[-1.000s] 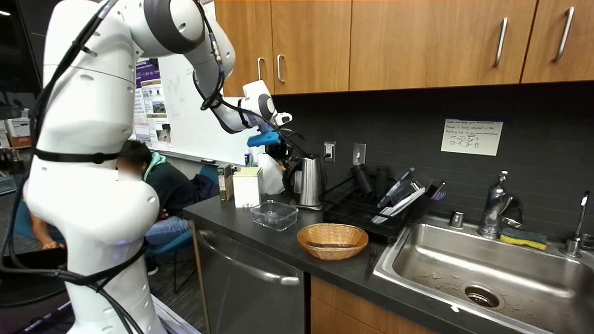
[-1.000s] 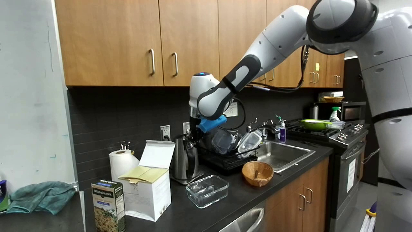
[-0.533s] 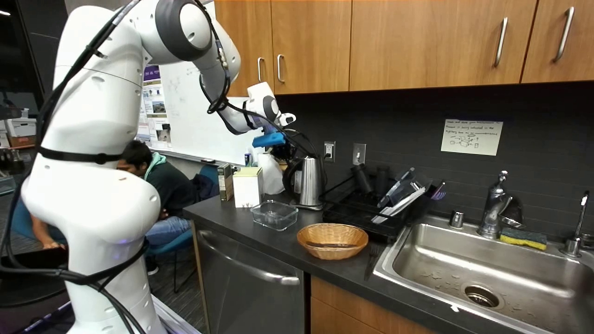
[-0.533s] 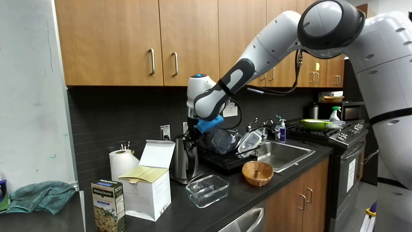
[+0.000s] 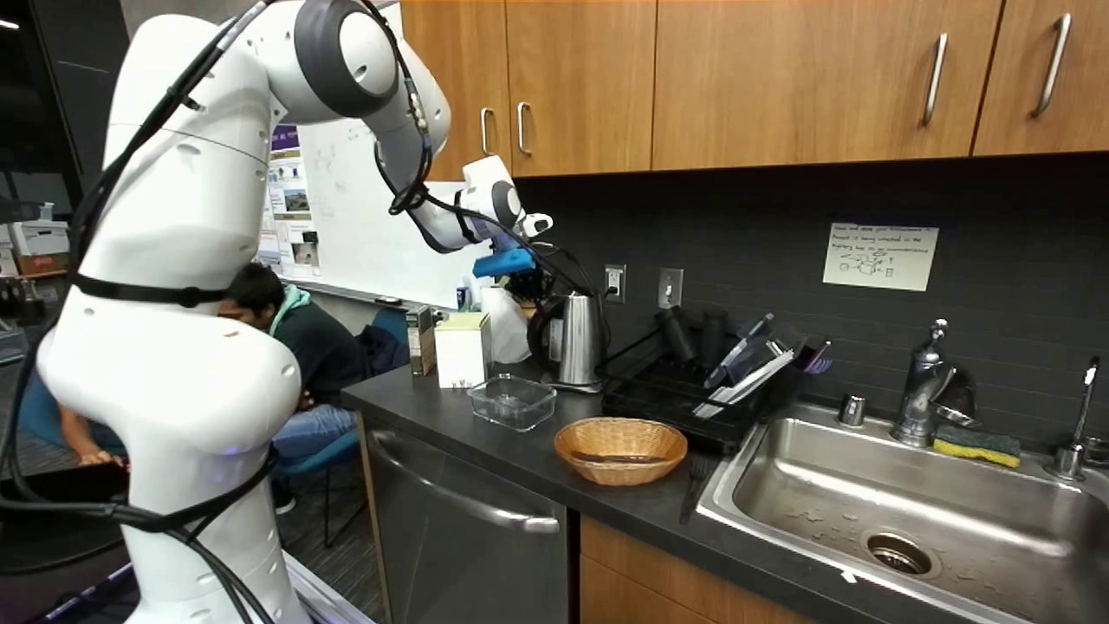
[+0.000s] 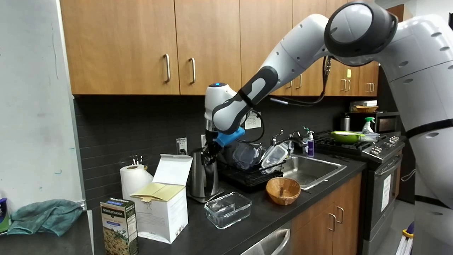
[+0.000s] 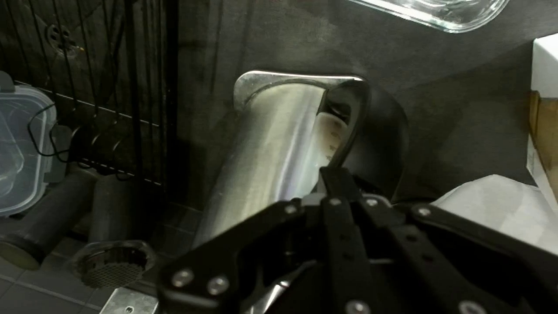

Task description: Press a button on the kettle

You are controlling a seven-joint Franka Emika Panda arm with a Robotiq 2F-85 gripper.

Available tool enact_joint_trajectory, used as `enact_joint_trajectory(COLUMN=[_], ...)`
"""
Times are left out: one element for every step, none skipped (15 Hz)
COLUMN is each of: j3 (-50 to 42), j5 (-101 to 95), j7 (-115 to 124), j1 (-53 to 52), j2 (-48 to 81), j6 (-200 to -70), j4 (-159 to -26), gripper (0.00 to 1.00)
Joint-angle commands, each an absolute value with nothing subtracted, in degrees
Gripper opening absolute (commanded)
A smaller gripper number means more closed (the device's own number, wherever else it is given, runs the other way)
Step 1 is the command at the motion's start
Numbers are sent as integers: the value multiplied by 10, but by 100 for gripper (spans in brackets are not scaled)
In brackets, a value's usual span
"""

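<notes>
The kettle (image 7: 270, 144) stands upright on its base toward the back of the worktop (image 6: 201, 230), long axis vertical, and my one arm reaches it from above. My fingers (image 7: 338, 185) are clenched together, nothing that I can see between them, at the top of the handle (image 6: 212, 177). The kettle's body lies below them and toward the dish rack (image 6: 249, 180), so I judge that the press calls for a short push downward. I can't make out the button, nor whether I'm touching anything. The rack is just beside the kettle, the white box (image 6: 162, 216) crowds the opposite side, and the glass container (image 6: 228, 212) sits in front; I'd retreat upward, minding the cabinets (image 6: 208, 46)
</notes>
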State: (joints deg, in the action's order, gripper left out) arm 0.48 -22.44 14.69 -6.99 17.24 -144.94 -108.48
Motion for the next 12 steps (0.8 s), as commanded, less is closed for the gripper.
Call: enact_joint_trajectory(j3=[-2,-3,-2,-3,-3,-4,-4,-5,-5,-5,-6,-6], j5=[-233,-236,-236,-234,-233,-233,-232,-232,-232,-231,-232,-232], j7=[140,141,141,141,141,141,141,142,142,141,141,142], j1=[-88,-92,-94,-95,-96,-96,-95,-95,-95,-95,-95,-95], j2=[180,179,179,179,180,180,180,181,182,181,181,182], j6=[-1437,-1437,-1437,-1436,-1435,-1435,-1435,-1435,-1434,-1434,-1433,-1433], j4=[-1071,-1071,-1071,-1072,-1072,-1074,-1075,-1075,-1076,-1076,-1075,-1074], gripper=[0,0,0,0,0,0,0,0,0,0,0,0])
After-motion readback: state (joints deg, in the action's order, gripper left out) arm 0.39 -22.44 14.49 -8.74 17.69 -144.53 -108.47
